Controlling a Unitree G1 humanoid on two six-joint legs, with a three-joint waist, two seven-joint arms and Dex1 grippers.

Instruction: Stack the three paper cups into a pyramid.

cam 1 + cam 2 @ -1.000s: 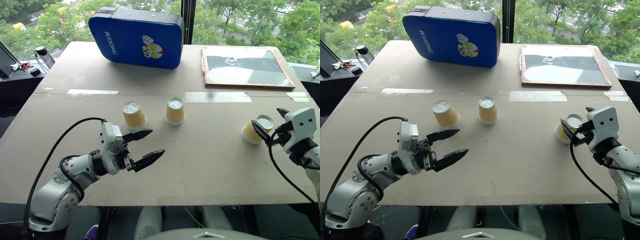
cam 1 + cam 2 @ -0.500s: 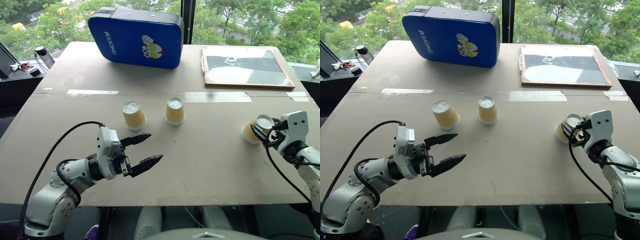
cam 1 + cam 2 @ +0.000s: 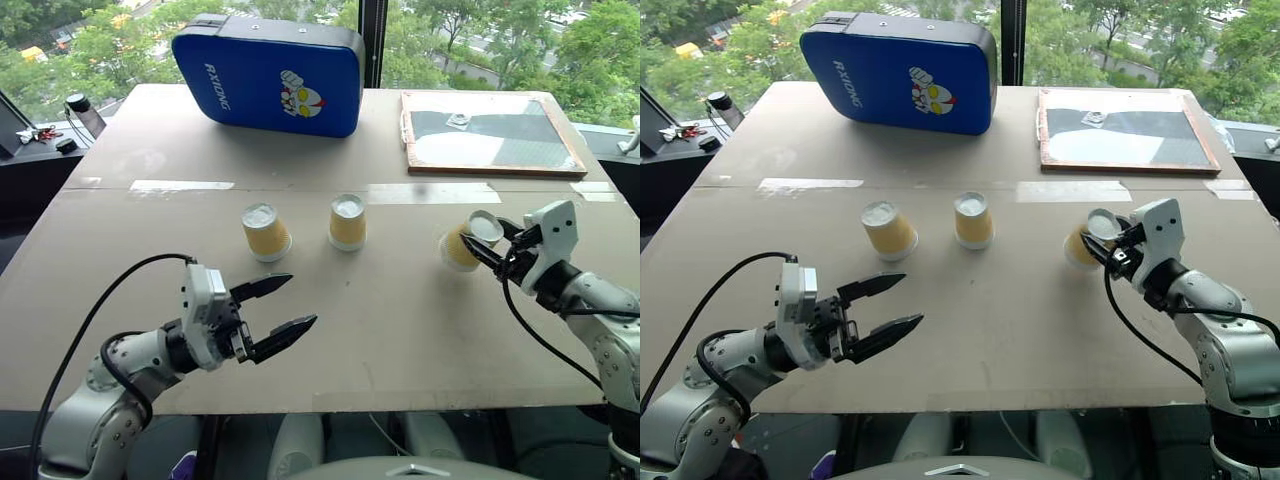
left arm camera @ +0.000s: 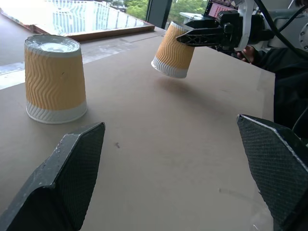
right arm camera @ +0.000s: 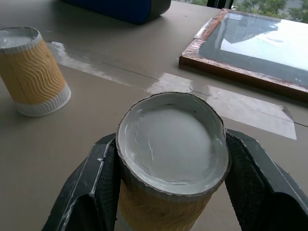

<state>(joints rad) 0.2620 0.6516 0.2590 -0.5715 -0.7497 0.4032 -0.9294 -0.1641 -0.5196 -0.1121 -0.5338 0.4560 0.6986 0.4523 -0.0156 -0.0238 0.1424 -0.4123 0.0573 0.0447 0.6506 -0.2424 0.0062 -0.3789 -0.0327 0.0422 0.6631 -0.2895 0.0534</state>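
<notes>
third cup gripped, tilted, off the table

on my left, the left gripper point(image 3: 277, 309) hovers with jaws wide, holding nothing, near the table point(image 3: 400, 320) edge. two upside-down cups point(image 3: 265, 232) point(image 3: 347, 222) stand apart mid-table. to the right, the right gripper point(image 3: 484, 246) is clamped around the third cup point(image 3: 462, 243), which is tilted and raised off the surface.

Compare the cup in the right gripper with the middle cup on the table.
The gripped cup is clamped between the right gripper's fingers, tilted and lifted off the table; the middle cup stands free and upright on it. The gripped cup is nearer the wooden frame. Both are upside down, wavy yellow-tan with white bases.
</notes>
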